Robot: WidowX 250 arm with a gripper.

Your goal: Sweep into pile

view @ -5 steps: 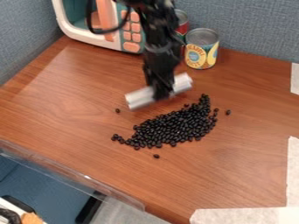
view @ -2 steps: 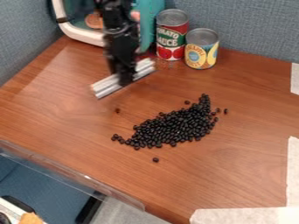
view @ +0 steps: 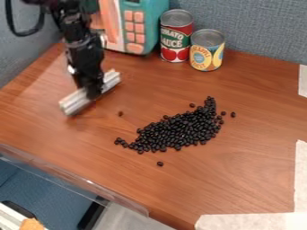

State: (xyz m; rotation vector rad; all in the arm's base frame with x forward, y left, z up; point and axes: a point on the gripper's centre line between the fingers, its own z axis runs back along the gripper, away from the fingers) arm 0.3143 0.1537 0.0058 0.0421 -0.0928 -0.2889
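the black robot arm (view: 83,54) comes in from the top left. it hangs down over the left part of the brown surface (view: 240,179). at its low end is the black gripper (view: 91,92), and its jaws are closed on the middle of a pale bar (view: 75,101). the bar is on a slant, with one end down to the left and the other end up to the right. a black cord (view: 27,33) loops beside the arm.

the black beans (view: 180,130) lie in a long pile near the middle of the surface. the pile is down and to the right of the bar, and the two are apart. the pile is fat in the middle and thin at both ends. its top end points up on the right, and its low end trails off to the left. a few beans sit away from the pile: one up to the left, one below, and some near its right side.

at the back is a toy (view: 133,27) with orange buttons. beside it stand a red can (view: 176,38) and a yellow can (view: 207,51), both upright. behind them is a gray-blue wall (view: 264,27). white strips (view: 303,175) lie at the right and front.
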